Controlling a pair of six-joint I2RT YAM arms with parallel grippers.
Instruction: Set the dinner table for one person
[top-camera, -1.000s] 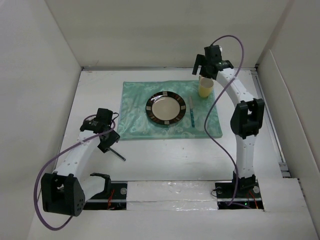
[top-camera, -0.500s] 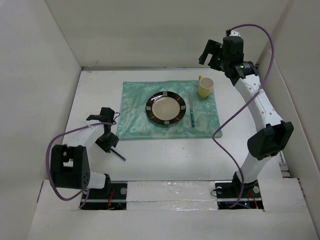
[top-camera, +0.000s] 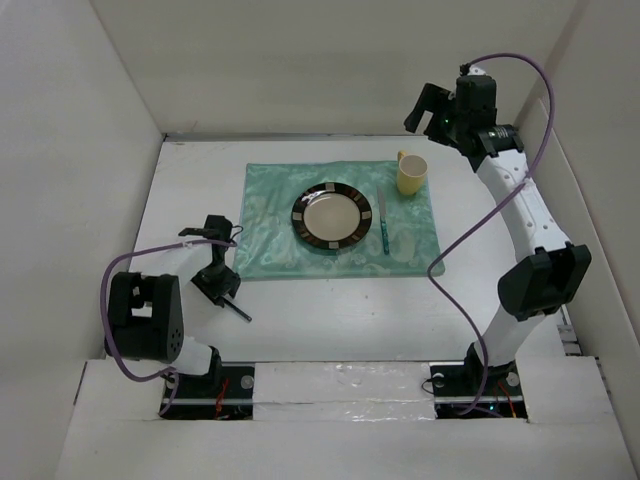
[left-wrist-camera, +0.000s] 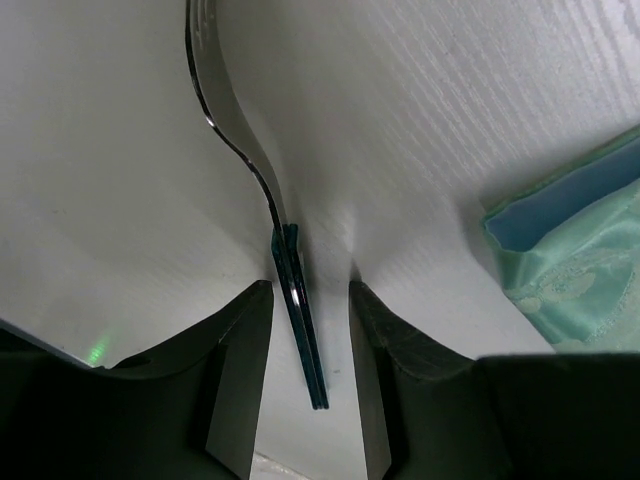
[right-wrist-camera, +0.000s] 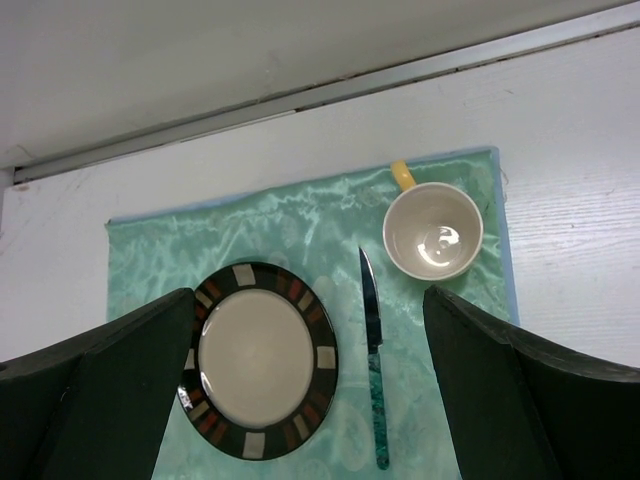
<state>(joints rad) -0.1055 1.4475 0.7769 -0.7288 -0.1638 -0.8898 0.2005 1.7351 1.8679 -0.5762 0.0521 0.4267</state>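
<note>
A fork (left-wrist-camera: 245, 150) with a dark teal handle lies on the white dinner table (top-camera: 340, 310), left of the mint-green placemat (top-camera: 275, 215). My left gripper (left-wrist-camera: 308, 290) is low over the fork, open, with the handle lying between its fingers (left-wrist-camera: 240, 380); it also shows in the top view (top-camera: 218, 285). On the placemat stand a dark-rimmed plate (top-camera: 333, 215), a knife (top-camera: 383, 225) and a yellow cup (top-camera: 411, 173). My right gripper (top-camera: 440, 105) is raised high behind the cup, open wide and empty, looking down on the plate (right-wrist-camera: 258, 358), knife (right-wrist-camera: 373, 370) and cup (right-wrist-camera: 433, 232).
White walls close in the table on the left, back and right. A metal strip (right-wrist-camera: 300, 95) runs along the back edge. The placemat's corner (left-wrist-camera: 580, 250) lies close to the right of the left gripper. The fork shows in the top view (top-camera: 240, 312).
My right gripper has risen and drawn back to the right, away from the cup. My left arm has folded in, and its gripper has settled over the fork.
</note>
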